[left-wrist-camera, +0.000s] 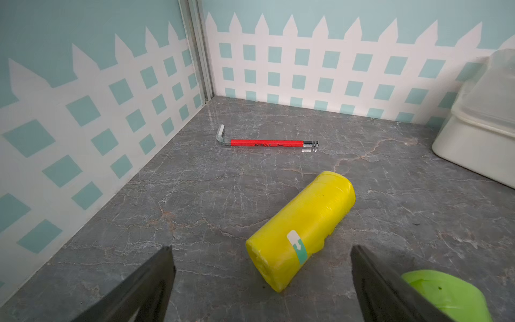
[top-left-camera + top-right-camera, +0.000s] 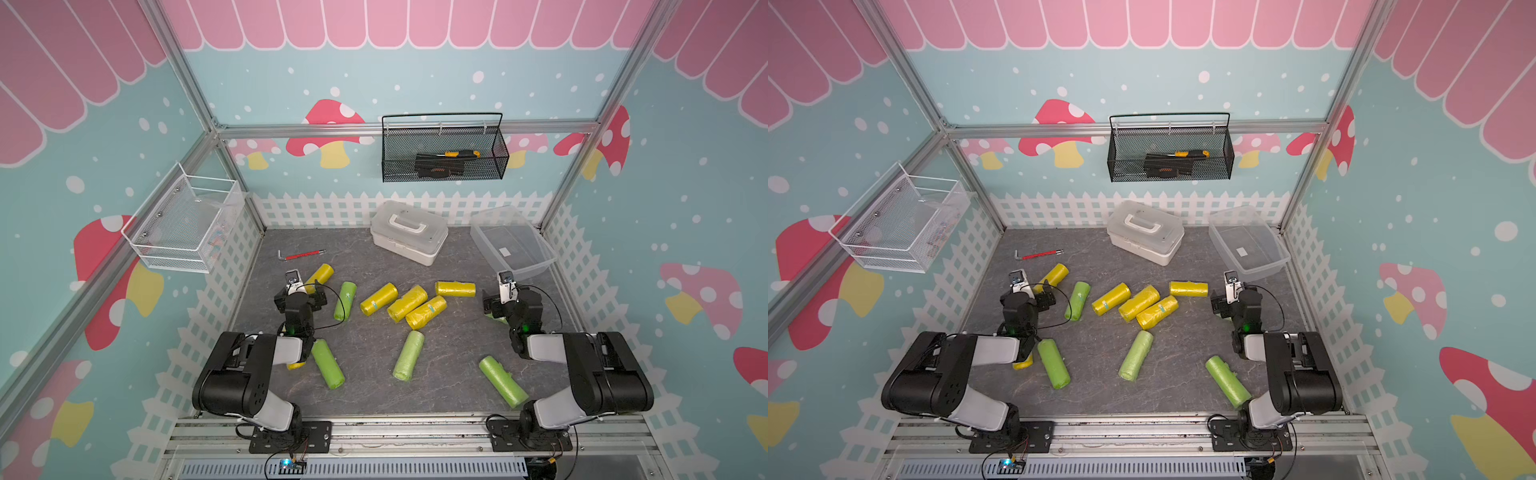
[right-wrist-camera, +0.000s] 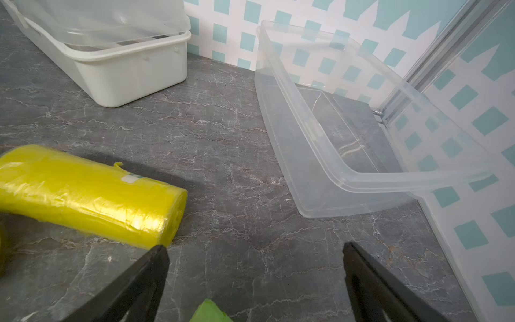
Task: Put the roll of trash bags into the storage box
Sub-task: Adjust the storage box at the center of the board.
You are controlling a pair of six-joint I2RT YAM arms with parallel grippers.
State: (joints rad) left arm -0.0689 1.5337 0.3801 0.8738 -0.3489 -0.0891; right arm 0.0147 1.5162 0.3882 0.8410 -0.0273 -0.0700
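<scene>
Trash-bag rolls (image 2: pixel 417 303), yellow and green, lie scattered on the grey tabletop (image 2: pixel 374 390), none gripped. Left gripper (image 1: pixel 261 248) hangs with jaws spread wide, empty, and a yellow roll (image 1: pixel 302 231) lies just ahead, lined up with the gap between the fingers (image 1: pixel 150 278); a green roll (image 1: pixel 446 295) sits just outside one finger. Past that yellow roll, a red-sleeved hex key (image 1: pixel 267 143) lies well clear. Right gripper (image 3: pixel 255 245) is wide apart too, holding nothing: a green roll end (image 3: pixel 210 312) peeks in under the jaws, a second yellow roll (image 3: pixel 89 195) lies ahead off one finger, and farther ahead off the opposite finger stands the clear storage box (image 3: pixel 404 178) in the corner, apart from a white case (image 3: pixel 125 75).
</scene>
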